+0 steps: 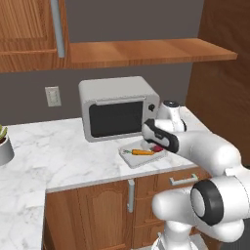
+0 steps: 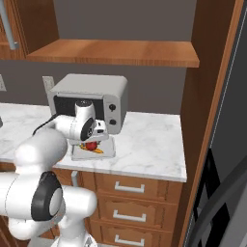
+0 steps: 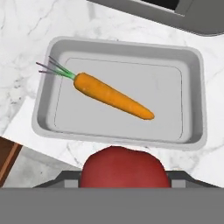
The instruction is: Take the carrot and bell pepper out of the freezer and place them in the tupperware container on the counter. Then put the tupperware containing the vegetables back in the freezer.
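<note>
Item: bell pepper (image 3: 124,167), held over the tupperware container (image 3: 194,98), pending release.

I have the gripper (image 2: 91,143) closed partway around the pepper, which sits between the fingers at the near edge of the hand view; the pads themselves are hidden behind it, so contact is my reading, not certain. The carrot (image 3: 113,96) lies diagonally inside the container, just ahead of the fingers, leaving its right side free. The container rests on the counter (image 1: 58,156) before the microwave (image 1: 117,107). I judge the pepper is held here to drop beside the carrot.
</note>
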Robot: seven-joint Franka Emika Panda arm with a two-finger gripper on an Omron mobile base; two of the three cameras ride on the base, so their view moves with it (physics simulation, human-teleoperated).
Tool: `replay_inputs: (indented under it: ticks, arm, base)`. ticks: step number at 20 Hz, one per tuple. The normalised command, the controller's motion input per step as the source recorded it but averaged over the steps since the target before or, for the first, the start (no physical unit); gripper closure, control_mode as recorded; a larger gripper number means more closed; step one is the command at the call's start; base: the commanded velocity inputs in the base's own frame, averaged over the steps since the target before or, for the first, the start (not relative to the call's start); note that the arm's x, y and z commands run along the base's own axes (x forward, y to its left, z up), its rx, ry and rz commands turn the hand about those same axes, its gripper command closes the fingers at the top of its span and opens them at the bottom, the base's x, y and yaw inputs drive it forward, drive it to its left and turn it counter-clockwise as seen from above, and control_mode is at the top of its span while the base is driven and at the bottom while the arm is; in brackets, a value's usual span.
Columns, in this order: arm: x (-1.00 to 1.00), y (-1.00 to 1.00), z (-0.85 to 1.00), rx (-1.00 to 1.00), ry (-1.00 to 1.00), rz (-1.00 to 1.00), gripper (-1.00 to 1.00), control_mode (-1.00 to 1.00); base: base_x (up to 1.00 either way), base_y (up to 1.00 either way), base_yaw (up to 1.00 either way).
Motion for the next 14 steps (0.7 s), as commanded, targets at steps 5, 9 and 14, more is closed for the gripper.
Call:
replay_inputs:
  ticks: [5,9,14]
  arm:
    - [0.44,0.01,-0.49,0.0,0.0,0.03,1.0,-1.0]
    - [0.43,0.01,-0.46,0.0,0.0,0.02,1.0,-1.0]
    - [0.3,0.0,-0.42,0.0,0.0,0.02,1.0,-1.0]
  base:
    - [0.0,0.0,0.0]
    - [0.0,0.0,0.0]
    - [0.0,0.0,0.0]
